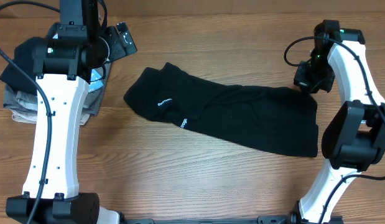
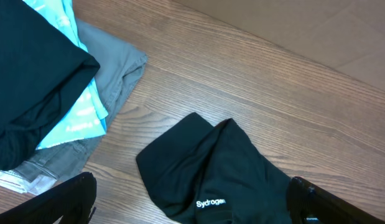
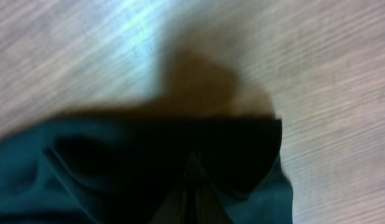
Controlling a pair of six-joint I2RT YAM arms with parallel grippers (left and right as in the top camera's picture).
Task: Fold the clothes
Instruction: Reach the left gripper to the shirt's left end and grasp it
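Bench (image 1: 198,186): wood-grain top carrying everything in the overhead view.
T-shirt (image 1: 242,118): black and folded into a long band. It lies flat at the bench centre, running from 10 o'clock down to 4 o'clock. The 10 o'clock end is rounded and rumpled, and the 4 o'clock end is squared.
Garment pile (image 1: 18,102): at 9 to 10 o'clock on the bench, well apart from the T-shirt and partly hidden under the left arm. It has grey cloth (image 2: 117,68) at the bottom, a light-blue patterned piece (image 2: 86,115) above it, and another black garment (image 2: 30,81) on top.
Right hand (image 1: 310,78): at 2 o'clock, raised over the bench at the T-shirt's far corner. Its wrist view is blurred, with dark fabric across the lower half; the hand is closed, but I cannot tell whether it is gripping the cloth.
Left hand (image 2: 192,186): at 11 o'clock, between the pile and the T-shirt's rounded end. Its fingers (image 2: 68,202) are spread wide and hold nothing.
Lettering (image 2: 211,203): small white print near the T-shirt's 10 o'clock end.
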